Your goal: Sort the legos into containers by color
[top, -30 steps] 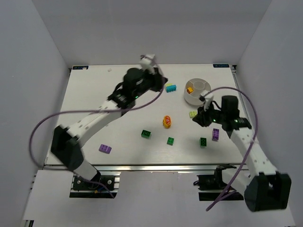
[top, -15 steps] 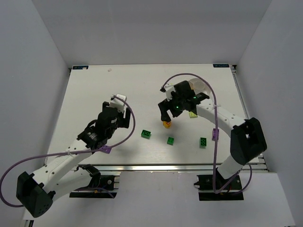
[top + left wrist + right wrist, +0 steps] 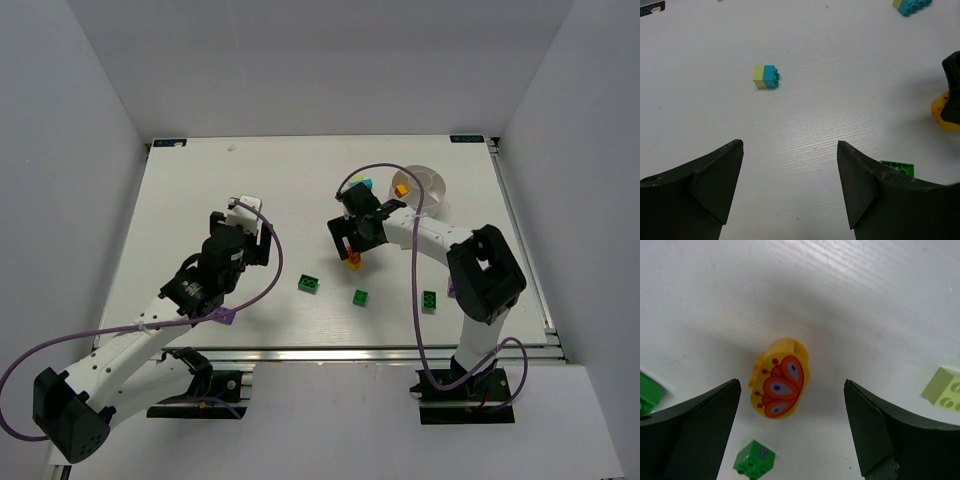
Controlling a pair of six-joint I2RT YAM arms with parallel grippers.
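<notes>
A yellow lego with an orange butterfly print [image 3: 781, 379] lies on the table between the fingers of my open right gripper [image 3: 790, 385], which hovers over it [image 3: 350, 245]. Green legos [image 3: 309, 284] [image 3: 360, 297] [image 3: 429, 301] lie nearer the front. My left gripper [image 3: 790, 145] is open and holds nothing, left of centre [image 3: 245, 225]. A cyan and yellow-green lego [image 3: 765, 77] lies ahead of it, another [image 3: 911, 5] farther off. The white bowl [image 3: 432, 181] at the back right holds an orange lego [image 3: 401, 190].
A pale yellow-green lego [image 3: 945, 389] lies right of the right gripper. A purple lego [image 3: 222, 315] peeks out beside the left arm. Purple cables loop over both arms. White walls stand round the table on three sides.
The left arm drew back from the far middle to left of centre and its gripper opened. The right arm swung from the right side over to the yellow lego and opened.
</notes>
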